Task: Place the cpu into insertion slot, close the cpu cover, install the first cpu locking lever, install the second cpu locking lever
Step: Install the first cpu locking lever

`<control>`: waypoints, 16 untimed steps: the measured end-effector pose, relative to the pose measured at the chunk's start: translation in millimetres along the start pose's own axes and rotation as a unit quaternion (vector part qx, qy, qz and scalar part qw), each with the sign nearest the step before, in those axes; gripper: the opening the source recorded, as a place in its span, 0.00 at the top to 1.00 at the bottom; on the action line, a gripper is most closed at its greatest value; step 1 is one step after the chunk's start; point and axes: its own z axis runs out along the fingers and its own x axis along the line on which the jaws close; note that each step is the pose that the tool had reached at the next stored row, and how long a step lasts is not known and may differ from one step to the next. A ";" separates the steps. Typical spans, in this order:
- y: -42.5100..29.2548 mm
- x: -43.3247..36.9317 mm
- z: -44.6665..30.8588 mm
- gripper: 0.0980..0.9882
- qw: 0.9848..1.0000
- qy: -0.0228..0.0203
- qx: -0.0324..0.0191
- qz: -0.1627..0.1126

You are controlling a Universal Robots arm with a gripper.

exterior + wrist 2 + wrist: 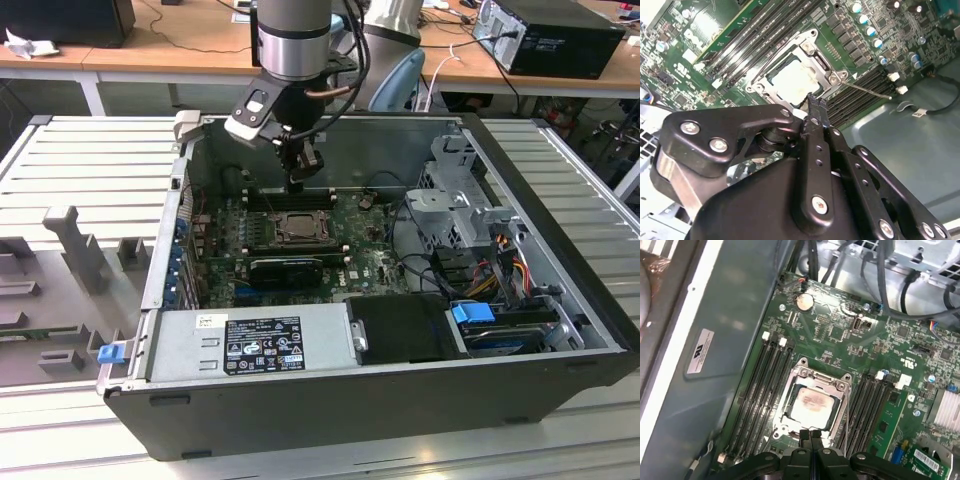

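Metal cpu cover (822, 376) down over cpu (810, 404) seated in insertion slot (812, 386); claw (811, 434) closed, empty, at cover's edge.

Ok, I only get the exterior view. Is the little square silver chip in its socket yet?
Observer: Yes. In both wrist views the flat silver-grey square cpu lies in the dark metal-rimmed insertion slot, under the thin silver cpu cover frame.
Operator: Is the black end effector open?
Observer: No, the first wrist view shows it shut.
Operator: Any lever loose?
Observer: The second wrist view shows a thin metal lever sticking out over long black memory slots.
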 end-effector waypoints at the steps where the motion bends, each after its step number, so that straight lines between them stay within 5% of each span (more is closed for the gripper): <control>1: 0.0 0.0 0.0 0.99 1.000 0.000 0.000 -0.010; 5: 0.0 0.0 0.2 0.99 0.998 0.001 0.000 -0.056; 8: 0.0 0.0 1.2 0.99 0.994 0.003 0.001 -0.107; 10: 0.0 0.0 2.1 0.99 0.989 0.004 0.001 -0.145; 12: -0.1 0.0 3.3 0.99 0.982 0.005 0.001 -0.187; 14: -0.1 0.0 3.8 0.99 0.979 0.006 0.002 -0.205; 15: -0.1 0.0 4.4 0.99 0.975 0.006 0.002 -0.224; 16: -0.1 0.0 4.7 0.99 0.972 0.006 0.002 -0.233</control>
